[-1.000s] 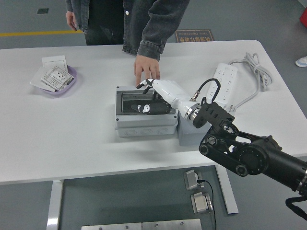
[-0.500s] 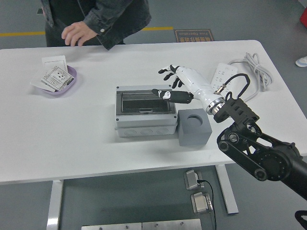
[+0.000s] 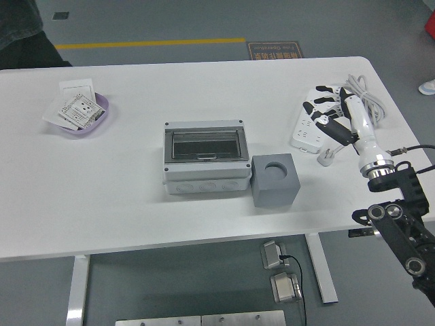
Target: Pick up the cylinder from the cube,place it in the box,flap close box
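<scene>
A white table [image 3: 102, 204] with rounded far corners is seen from above, standing on a grey floor [image 3: 170, 20] crossed by a yellow line [image 3: 149, 43] beyond the far edge. A brown floor sign [image 3: 275, 49] lies just past that line. Under the near edge, white table legs [image 3: 78, 288] and two metal pedal-like units [image 3: 280, 270] are seen on the floor.

Near the middle of the table a grey junction box [image 3: 204, 158] is set, its tinted transparent flap lying flat over the opening. Touching its right side stands a grey cube [image 3: 274, 180] with a round recess in its top face; the recess is seen to be vacant. The cylinder cannot be made out, and whether it lies under the flap cannot be told.

At the far left a purple dish [image 3: 81, 117] holding white printed packets is placed. At the far right a white power strip [image 3: 319, 119] with a coiled cable [image 3: 363, 95] is laid.

The right hand [image 3: 333, 115] is held above the power strip, well apart from the box, its white-and-black fingers loosely spread and nothing gripped.

A dark sleeve [image 3: 24, 30] is visible at the top left corner.
</scene>
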Tool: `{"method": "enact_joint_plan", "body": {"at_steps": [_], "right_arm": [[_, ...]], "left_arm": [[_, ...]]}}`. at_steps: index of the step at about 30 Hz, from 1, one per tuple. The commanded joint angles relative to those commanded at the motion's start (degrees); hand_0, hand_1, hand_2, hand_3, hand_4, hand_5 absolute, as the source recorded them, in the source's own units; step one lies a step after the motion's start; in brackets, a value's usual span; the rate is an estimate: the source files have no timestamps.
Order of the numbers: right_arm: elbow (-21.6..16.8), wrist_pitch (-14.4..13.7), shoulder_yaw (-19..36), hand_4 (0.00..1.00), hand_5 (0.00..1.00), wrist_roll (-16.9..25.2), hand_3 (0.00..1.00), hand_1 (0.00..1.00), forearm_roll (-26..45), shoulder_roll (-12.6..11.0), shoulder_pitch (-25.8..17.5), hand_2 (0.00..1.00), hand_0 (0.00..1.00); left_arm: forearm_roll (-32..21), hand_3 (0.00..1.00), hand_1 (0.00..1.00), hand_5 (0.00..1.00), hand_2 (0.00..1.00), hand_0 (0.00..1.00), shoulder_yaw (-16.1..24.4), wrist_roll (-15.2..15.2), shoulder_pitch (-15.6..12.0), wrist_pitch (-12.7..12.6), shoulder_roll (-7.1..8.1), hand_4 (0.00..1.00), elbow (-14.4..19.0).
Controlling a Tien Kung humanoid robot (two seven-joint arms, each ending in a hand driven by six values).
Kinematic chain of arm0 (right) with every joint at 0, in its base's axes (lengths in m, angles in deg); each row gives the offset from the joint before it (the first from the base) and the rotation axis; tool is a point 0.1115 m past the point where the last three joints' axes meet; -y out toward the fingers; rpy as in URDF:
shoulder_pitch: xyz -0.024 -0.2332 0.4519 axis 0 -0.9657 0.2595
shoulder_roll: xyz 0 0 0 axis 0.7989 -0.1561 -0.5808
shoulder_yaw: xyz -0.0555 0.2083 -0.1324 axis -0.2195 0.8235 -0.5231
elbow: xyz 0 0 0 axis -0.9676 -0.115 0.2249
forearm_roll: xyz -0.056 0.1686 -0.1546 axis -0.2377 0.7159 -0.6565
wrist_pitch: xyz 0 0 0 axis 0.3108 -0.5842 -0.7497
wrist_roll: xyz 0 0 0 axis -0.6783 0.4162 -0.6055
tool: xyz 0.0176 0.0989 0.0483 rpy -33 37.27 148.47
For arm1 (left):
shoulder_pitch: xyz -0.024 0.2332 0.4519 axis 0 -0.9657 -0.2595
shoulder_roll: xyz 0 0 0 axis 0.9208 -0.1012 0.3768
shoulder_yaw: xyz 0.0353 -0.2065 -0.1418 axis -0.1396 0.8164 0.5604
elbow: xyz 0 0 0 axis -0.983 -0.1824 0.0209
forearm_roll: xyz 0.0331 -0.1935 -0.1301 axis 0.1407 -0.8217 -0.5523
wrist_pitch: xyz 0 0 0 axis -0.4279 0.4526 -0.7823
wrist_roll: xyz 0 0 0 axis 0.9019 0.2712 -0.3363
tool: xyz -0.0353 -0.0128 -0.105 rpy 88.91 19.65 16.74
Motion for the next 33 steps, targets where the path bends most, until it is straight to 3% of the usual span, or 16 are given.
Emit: {"method": "enact_joint_plan", "body": {"at_steps": [6, 12, 17, 25, 33], "right_arm": [[1.37, 3.25, 5.57, 0.841, 0.619, 5.02, 0.708, 0.416, 12.49, 2.12, -3.59, 0.619, 0.385], [0.36, 9.66, 3.29, 0.842, 0.624, 8.66, 0.694, 0.415, 25.73, 4.98, -3.65, 0.619, 0.378], [-0.60, 13.65, 1.15, 0.849, 0.631, 10.33, 0.703, 0.420, 36.38, 5.26, -3.96, 0.630, 0.377], [-0.84, 14.93, 1.07, 0.845, 0.632, 10.48, 0.720, 0.438, 49.52, 5.03, -4.21, 0.642, 0.382], [-0.43, 13.70, 1.72, 0.843, 0.638, 9.26, 0.723, 0.441, 49.27, 4.88, -4.37, 0.650, 0.389]], "left_arm": [[-0.25, 0.647, 0.676, 0.492, 0.648, 0.632, 0.17, 0.00, -0.08, -0.13, -0.09, 0.756, 0.00], [-0.77, 0.647, 0.677, 0.490, 0.648, 0.632, 0.07, 0.05, -0.08, -0.24, -0.10, 0.756, 0.00], [-1.21, 0.646, 0.676, 0.490, 0.648, 0.632, -0.23, 0.01, -0.06, -0.29, -0.02, 0.756, 0.00], [-1.54, 0.646, 0.676, 0.489, 0.647, 0.632, -0.52, -0.06, -0.10, -0.30, 0.13, 0.756, 0.00], [-2.03, 0.646, 0.676, 0.490, 0.648, 0.632, -0.92, -0.15, 0.01, -0.31, 0.10, 0.757, 0.00]]}}
